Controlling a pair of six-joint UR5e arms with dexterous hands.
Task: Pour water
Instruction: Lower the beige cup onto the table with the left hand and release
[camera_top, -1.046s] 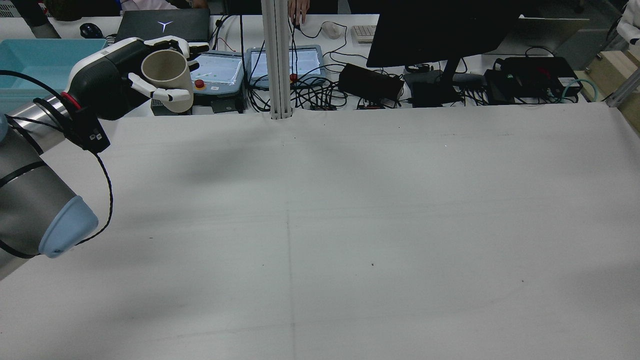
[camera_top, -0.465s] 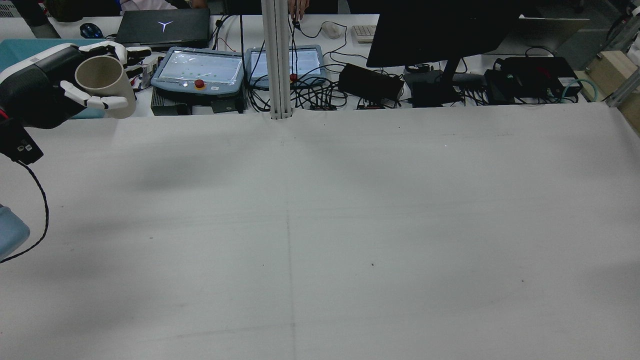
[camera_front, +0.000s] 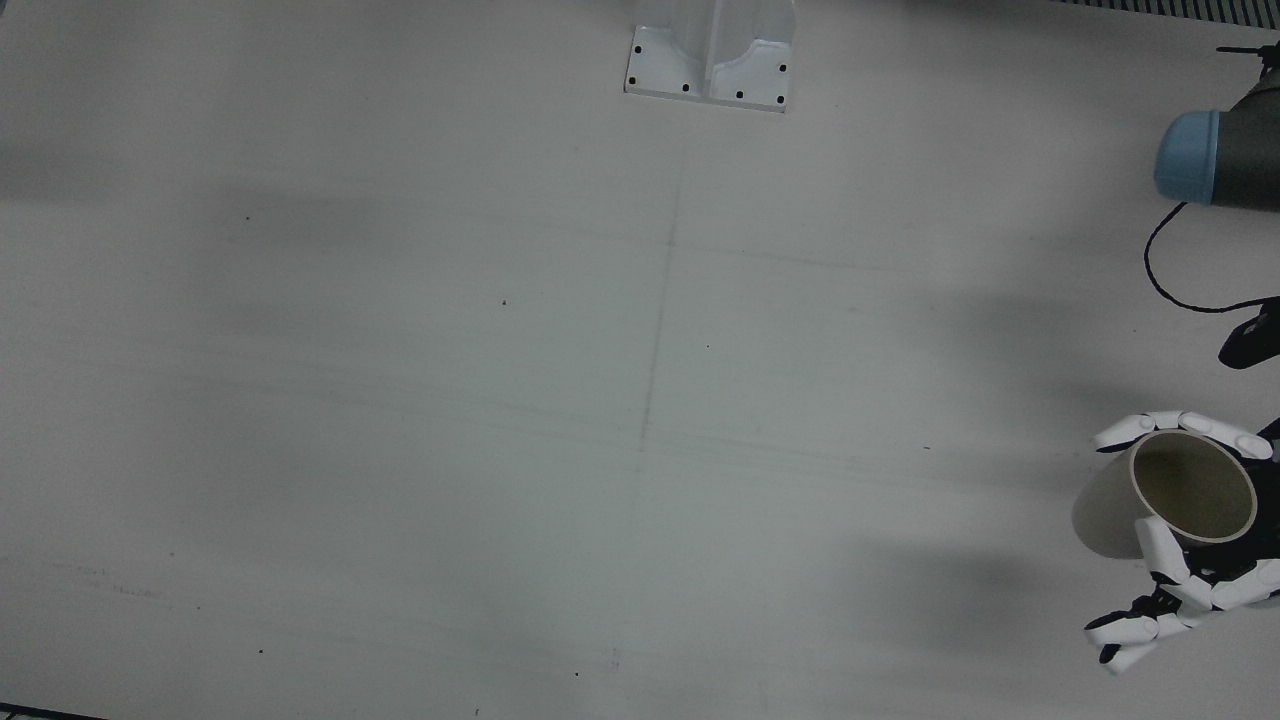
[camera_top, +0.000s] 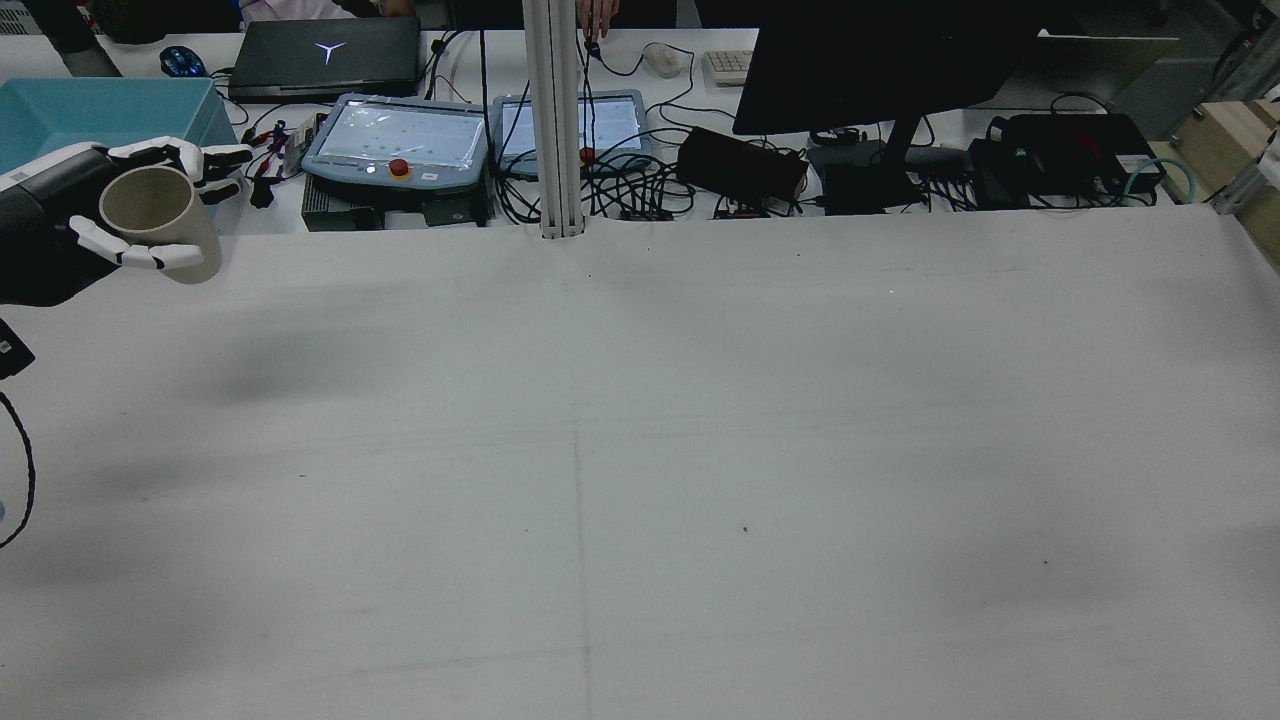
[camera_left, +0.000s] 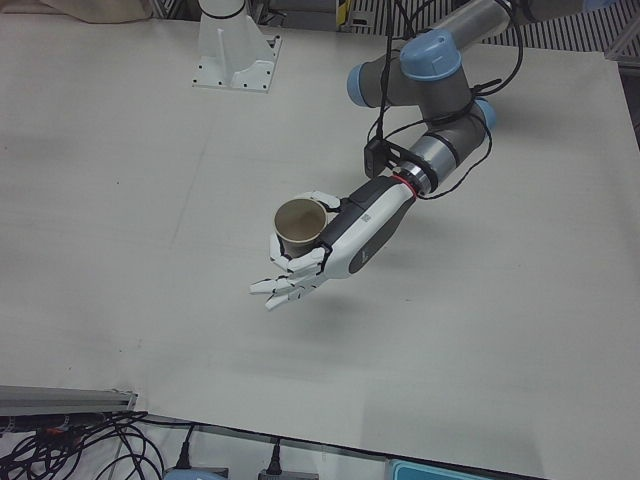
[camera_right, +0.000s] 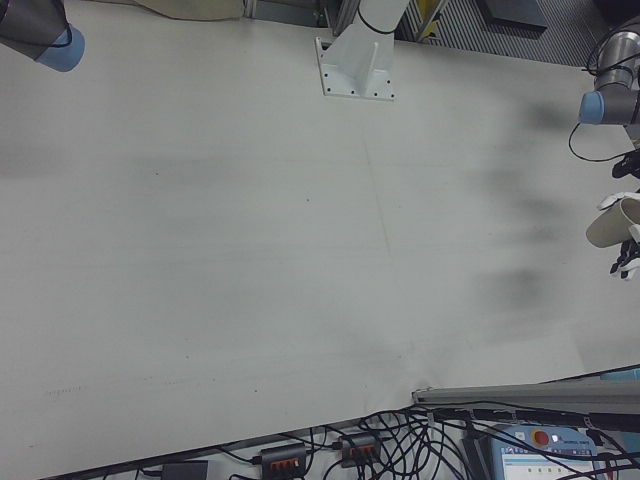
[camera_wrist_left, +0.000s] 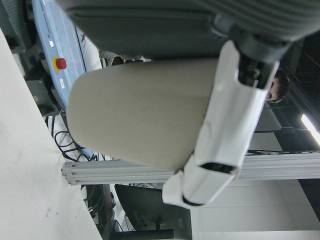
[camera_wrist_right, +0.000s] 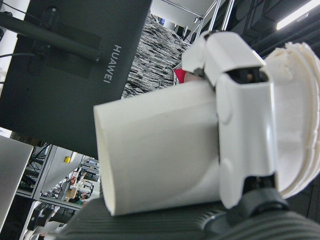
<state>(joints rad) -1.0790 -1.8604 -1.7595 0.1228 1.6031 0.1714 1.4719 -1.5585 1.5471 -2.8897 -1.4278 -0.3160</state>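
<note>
Both robot hands hold cups: left robot hand (camera_left: 345, 235) grips beige cup (camera_left: 299, 224), mouth up.

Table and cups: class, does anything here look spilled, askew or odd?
Nothing looks spilled; the table is dry and bare. The left hand holds a beige cup tilted in the air, seemingly empty. The right hand grips a white cup, off the table views.

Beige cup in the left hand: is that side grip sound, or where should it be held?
Sound, likely. The left hand wraps the beige cup round its side wall, fingers below the rim, mouth clear. A handleless cylinder suits this sideways approach.
</note>
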